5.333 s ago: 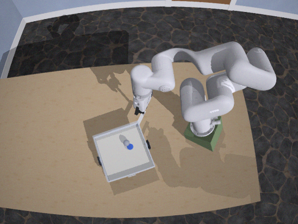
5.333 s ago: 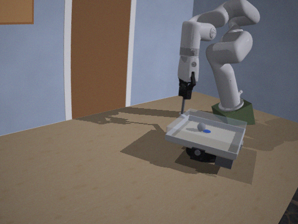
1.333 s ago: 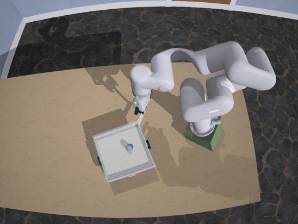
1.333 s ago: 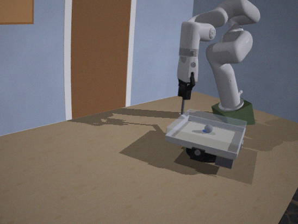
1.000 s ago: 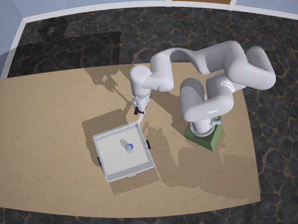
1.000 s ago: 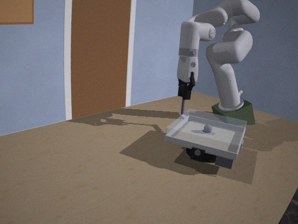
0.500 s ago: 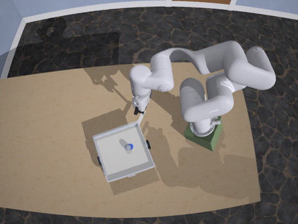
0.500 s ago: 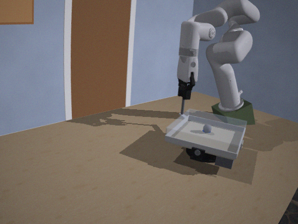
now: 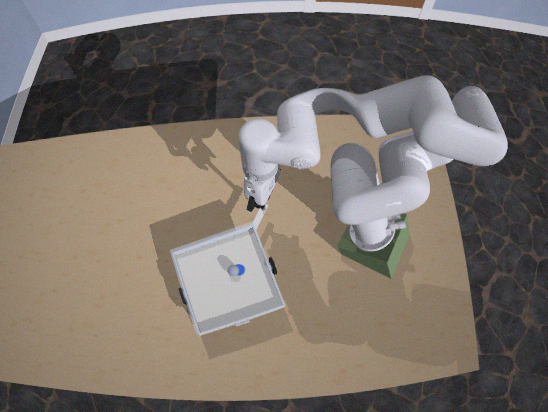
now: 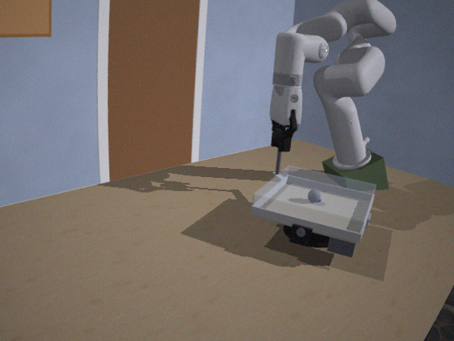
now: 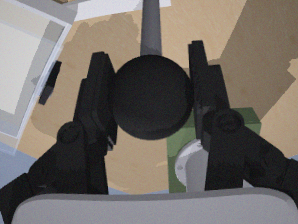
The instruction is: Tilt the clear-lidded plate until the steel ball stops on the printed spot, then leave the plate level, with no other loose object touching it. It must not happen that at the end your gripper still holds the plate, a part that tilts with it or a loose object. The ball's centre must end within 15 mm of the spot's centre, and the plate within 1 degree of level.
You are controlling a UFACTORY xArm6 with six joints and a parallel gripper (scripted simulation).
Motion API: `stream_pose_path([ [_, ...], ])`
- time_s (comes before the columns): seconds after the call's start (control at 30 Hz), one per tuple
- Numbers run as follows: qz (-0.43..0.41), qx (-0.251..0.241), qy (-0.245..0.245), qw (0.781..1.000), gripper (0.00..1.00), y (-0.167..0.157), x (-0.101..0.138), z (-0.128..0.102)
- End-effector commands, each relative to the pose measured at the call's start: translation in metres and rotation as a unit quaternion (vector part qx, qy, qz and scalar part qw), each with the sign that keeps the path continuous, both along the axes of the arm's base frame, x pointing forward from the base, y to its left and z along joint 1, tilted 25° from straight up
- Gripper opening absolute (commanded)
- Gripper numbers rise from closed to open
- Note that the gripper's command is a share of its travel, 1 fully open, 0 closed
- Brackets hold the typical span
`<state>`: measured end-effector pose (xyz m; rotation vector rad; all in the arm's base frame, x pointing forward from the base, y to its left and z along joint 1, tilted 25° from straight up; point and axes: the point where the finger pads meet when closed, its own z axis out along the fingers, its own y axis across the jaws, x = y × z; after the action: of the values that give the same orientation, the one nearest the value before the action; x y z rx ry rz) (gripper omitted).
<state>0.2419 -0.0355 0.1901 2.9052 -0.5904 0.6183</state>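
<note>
The square clear-lidded plate (image 9: 227, 277) sits on a dark pivot base (image 10: 304, 236) on the table; it also shows in the exterior view (image 10: 315, 203). The steel ball (image 9: 233, 270) lies near the plate's middle, partly over the blue printed spot (image 9: 240, 269). In the exterior view the ball (image 10: 314, 194) hides most of the spot. A grey handle rod (image 10: 278, 163) rises from the plate's far corner and ends in a black knob (image 11: 153, 96). My gripper (image 11: 151, 65) (image 9: 256, 200) is shut on that knob, above the corner. The plate looks slightly tilted.
The arm's green base block (image 9: 380, 245) stands right of the plate. The table edge runs along the right and front. A brown door (image 10: 151, 83) is in the back wall.
</note>
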Motion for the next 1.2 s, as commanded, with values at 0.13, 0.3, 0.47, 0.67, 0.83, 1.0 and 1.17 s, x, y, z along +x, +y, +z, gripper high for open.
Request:
stream_pose_path([
  [0.13, 0.0, 0.001, -0.002, 1.0, 0.0, 0.0017, 0.0001, 0.0034],
  [0.3, 0.0, 0.001, -0.002, 1.0, 0.0, 0.0017, 0.0001, 0.0035],
  [0.47, 0.0, 0.001, -0.002, 1.0, 0.0, 0.0008, 0.0006, 0.0024],
  [0.67, 0.0, 0.001, -0.002, 1.0, 0.0, -0.001, 0.001, -0.0007],
  [0.83, 0.0, 0.001, -0.002, 1.0, 0.0, -0.0015, 0.001, -0.0017],
  [1.0, 0.0, 0.001, -0.002, 1.0, 0.0, -0.0011, 0.0007, -0.0013],
  [1.17, 0.0, 0.001, -0.002, 1.0, 0.0, 0.0003, -0.0006, -0.0002],
])
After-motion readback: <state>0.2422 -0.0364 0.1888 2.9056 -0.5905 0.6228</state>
